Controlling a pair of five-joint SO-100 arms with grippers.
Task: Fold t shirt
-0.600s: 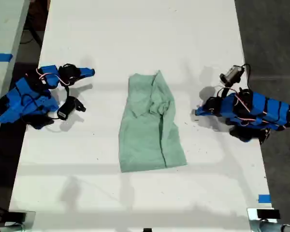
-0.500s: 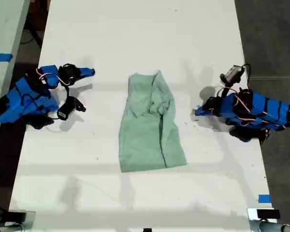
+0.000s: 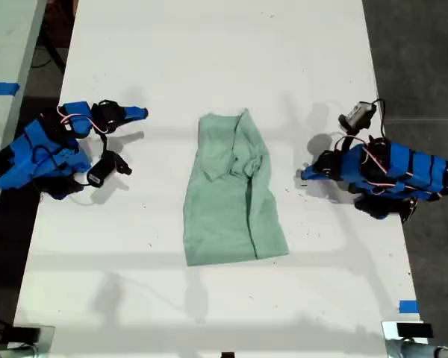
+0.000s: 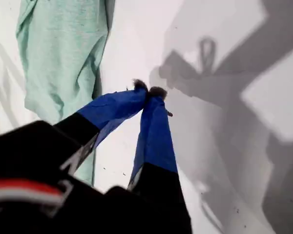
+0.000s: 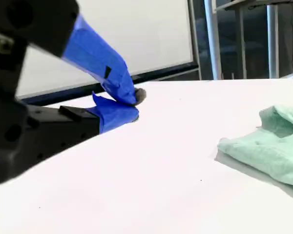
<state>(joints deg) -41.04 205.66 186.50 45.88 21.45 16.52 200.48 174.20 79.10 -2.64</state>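
Centre frame of the exterior view, the t shirt [image 3: 233,195] lies on the table [image 3: 209,60] as a long bundle. My first gripper [image 4: 149,91] and second gripper [image 5: 134,105] look closed and empty, both well apart from it. Pinching just the top layer, perhaps, would drag the bundle askew.

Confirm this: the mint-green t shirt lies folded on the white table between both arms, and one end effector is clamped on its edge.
Wrong on the clamping. The exterior view shows the t shirt on the table between both arms, but neither end effector touches it.
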